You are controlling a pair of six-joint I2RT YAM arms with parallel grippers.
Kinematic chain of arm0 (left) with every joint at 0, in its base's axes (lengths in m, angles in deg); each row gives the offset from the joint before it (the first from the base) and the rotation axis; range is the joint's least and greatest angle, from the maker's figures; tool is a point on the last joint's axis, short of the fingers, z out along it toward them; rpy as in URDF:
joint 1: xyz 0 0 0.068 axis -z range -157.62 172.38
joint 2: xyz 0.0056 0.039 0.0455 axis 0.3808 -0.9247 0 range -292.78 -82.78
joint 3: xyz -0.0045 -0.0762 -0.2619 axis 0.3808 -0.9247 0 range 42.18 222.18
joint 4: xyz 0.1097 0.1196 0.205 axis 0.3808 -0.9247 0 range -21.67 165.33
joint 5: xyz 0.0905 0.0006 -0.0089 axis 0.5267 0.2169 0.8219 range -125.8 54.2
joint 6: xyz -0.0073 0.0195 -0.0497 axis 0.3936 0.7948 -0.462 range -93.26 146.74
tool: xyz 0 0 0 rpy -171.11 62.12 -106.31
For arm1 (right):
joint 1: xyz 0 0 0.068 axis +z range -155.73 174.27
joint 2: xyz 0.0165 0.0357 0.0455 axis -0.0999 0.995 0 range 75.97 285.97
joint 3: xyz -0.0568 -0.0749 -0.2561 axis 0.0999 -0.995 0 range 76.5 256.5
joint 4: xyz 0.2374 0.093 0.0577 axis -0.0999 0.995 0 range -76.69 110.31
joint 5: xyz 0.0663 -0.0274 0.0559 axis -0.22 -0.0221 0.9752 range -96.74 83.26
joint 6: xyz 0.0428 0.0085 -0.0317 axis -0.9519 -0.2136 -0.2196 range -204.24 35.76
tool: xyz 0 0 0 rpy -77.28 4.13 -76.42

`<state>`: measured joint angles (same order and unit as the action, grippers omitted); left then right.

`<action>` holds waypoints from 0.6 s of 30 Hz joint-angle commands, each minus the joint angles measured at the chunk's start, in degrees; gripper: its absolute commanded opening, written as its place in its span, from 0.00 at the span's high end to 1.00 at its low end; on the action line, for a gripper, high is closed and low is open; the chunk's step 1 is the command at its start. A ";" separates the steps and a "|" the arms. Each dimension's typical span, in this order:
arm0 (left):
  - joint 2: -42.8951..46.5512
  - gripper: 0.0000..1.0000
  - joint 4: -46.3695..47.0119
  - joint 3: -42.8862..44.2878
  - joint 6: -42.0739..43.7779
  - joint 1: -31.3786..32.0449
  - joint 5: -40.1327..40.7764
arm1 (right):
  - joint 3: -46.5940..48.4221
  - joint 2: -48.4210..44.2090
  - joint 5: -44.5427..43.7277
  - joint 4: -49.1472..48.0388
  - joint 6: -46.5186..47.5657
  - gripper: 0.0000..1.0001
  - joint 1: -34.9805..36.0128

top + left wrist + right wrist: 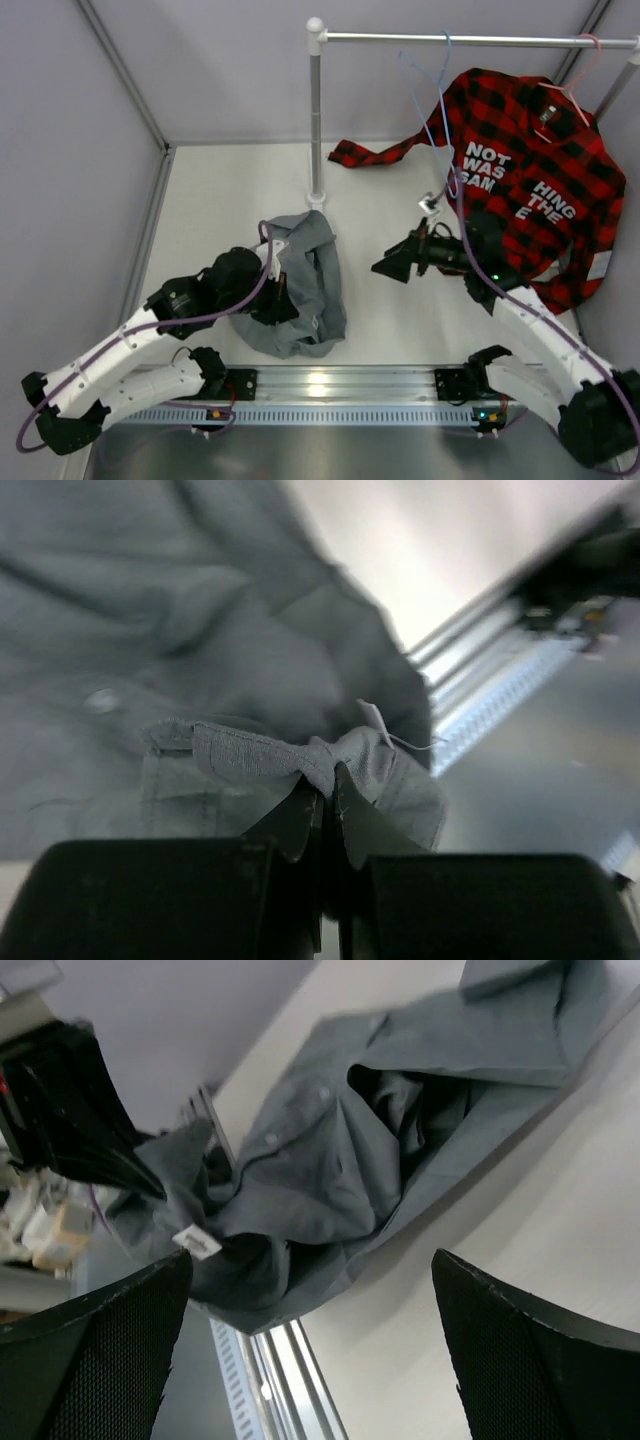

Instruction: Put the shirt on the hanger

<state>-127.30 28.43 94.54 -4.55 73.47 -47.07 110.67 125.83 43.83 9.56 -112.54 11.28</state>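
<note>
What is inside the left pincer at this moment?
A fold of the grey shirt is pinched in the shut left pincer. How deep the cloth goes between its fingers is hidden by the fingers themselves.

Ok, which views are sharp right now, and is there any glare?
Top external: sharp overall, glare patch on the metal rail. Left wrist: shirt fold in the left gripper crisp, background blurred and washed out. Right wrist: right gripper sharp, shirt slightly soft.
</note>
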 commanded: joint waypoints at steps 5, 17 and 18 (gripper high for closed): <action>-0.42 1.00 -12.52 -2.52 -8.17 -0.03 20.49 | 11.00 23.85 -22.26 -4.67 1.42 0.01 18.23; 5.40 1.00 -12.70 -4.37 -9.76 -0.03 19.61 | 25.06 52.43 -21.39 -16.80 1.66 0.01 28.86; 5.31 1.00 -12.70 -4.46 -9.84 -0.03 20.49 | 26.72 53.83 -22.26 -16.82 2.27 0.01 30.52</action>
<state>-121.35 16.32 90.78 -13.29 73.43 -28.69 132.59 177.92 20.31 1.71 -111.51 38.32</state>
